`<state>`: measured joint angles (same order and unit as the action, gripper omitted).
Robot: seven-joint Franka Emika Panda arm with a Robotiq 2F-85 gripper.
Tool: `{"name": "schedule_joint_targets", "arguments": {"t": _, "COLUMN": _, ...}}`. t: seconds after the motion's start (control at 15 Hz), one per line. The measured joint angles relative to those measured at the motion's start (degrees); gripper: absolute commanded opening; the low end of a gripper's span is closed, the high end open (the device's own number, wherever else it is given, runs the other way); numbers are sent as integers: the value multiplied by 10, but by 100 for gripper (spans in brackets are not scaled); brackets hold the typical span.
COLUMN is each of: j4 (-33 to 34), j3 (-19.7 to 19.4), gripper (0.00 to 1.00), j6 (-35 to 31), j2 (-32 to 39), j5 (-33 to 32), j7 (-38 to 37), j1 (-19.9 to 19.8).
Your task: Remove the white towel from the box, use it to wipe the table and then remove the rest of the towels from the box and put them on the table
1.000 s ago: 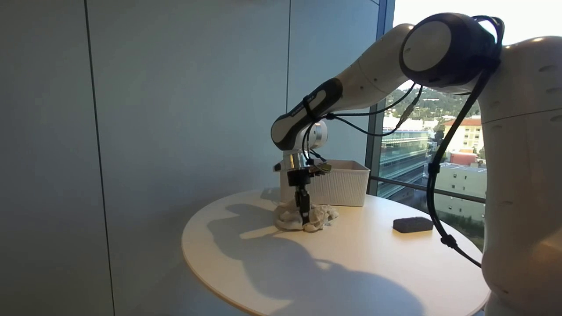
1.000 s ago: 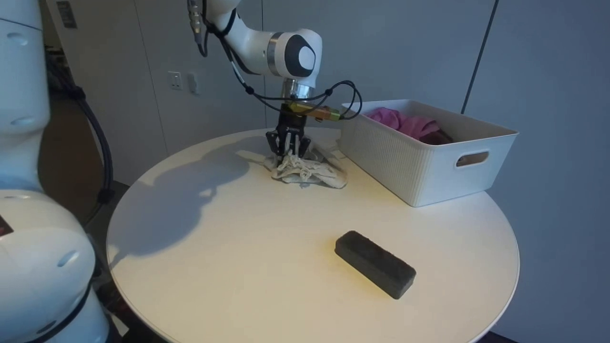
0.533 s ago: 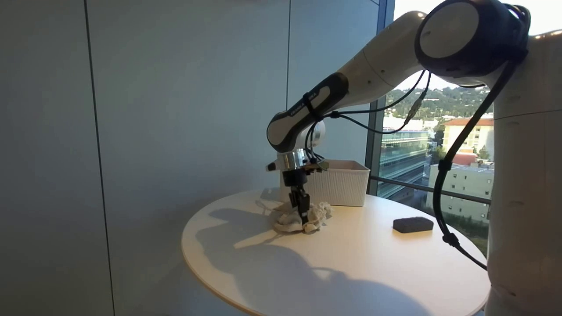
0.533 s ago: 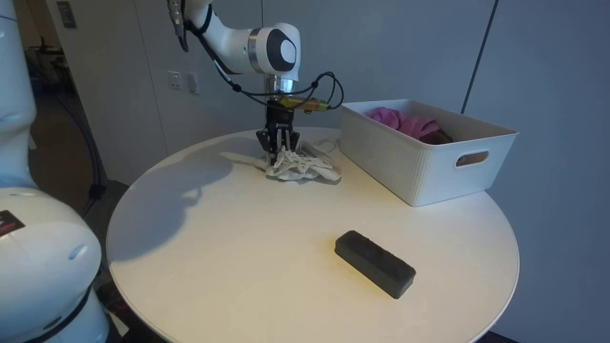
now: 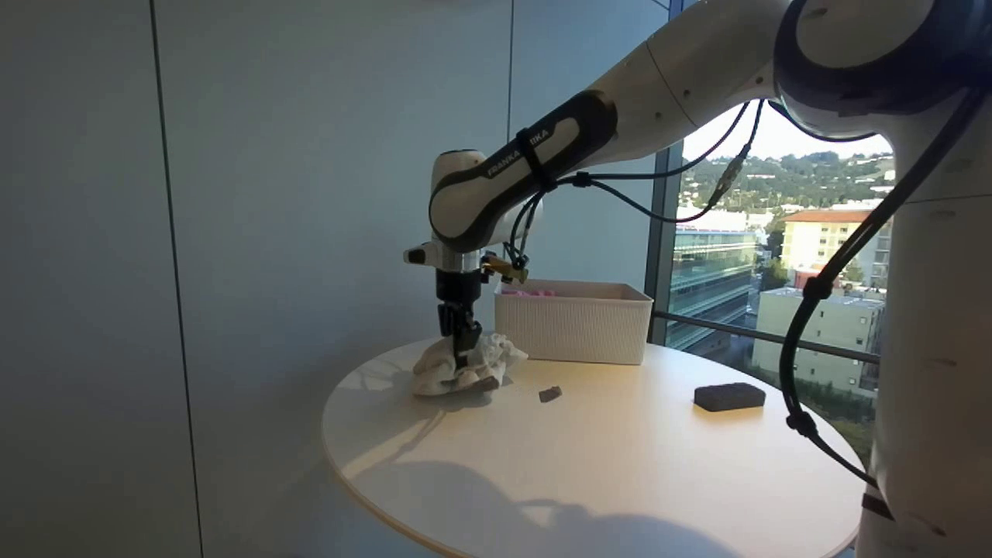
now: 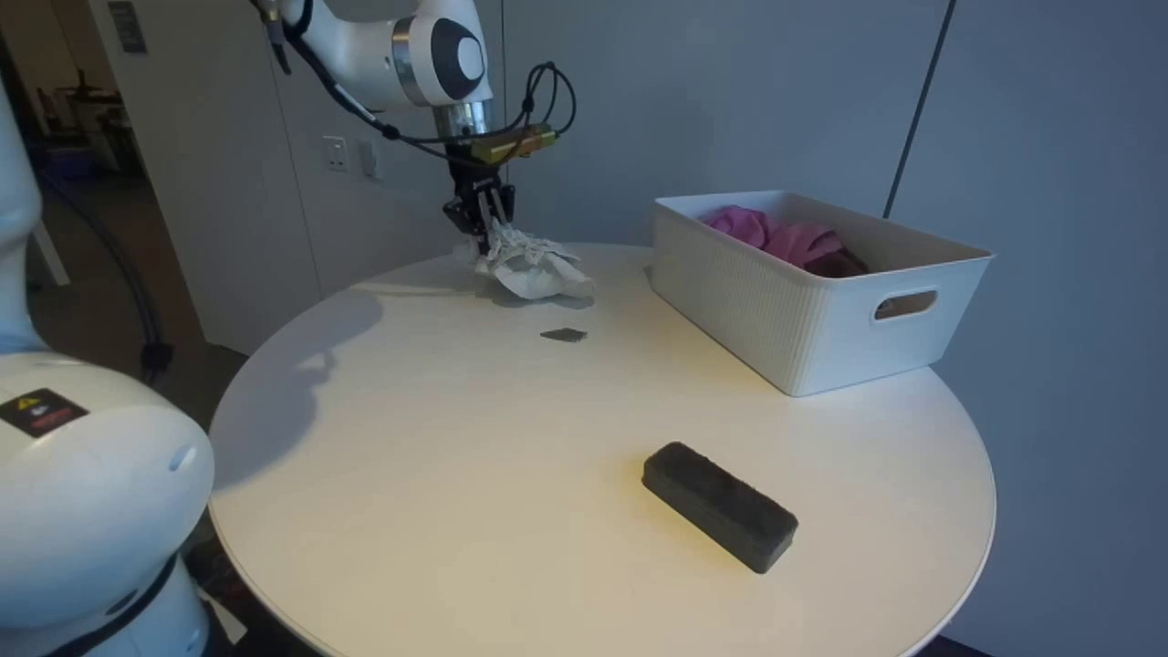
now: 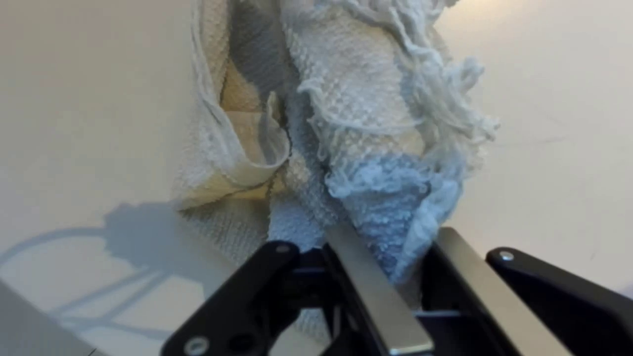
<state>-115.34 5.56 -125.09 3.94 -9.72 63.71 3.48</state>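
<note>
Currently claw (image 7: 394,237) is clamped on a bunched towel (image 7: 356,89), fingers (image 7: 378,291) parted only by the fold's thickness; towel sits under the claw over the back part of the table (image 6: 438,447) in an exterior view; can't tell if its lower edges touch; looks light, limp, soft; rough weave shouldn't slip, won't break; frayed threads might snag; mid-bunch hold seems right for wiping, loose folds should drag flat under a gentle push down; near it, small dark scrap (image 6: 564,335) lies on the table, maybe the thing to wipe off; further, box (image 6: 730,283) holds pink cloth (image 6: 801,243), likely just as soft and light; best pinched at its raised fold, clear of the rim, lifted straight up so nothing catches; farthest, dark block (image 6: 721,506), well apart, looks stiff; no reason to grab it.
</note>
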Motion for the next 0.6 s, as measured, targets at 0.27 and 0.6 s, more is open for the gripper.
{"name": "schedule_joint_targets", "arguments": {"t": 0.27, "j4": 14, "j3": 16, "gripper": 18, "j6": -55, "j2": 15, "j5": -16, "j7": -26, "j1": 26}}
{"name": "schedule_joint_targets", "arguments": {"t": 0.6, "j4": 48, "j3": 3, "gripper": 66, "j6": -53, "j2": 91, "j5": -76, "j7": -79, "j1": 23}}
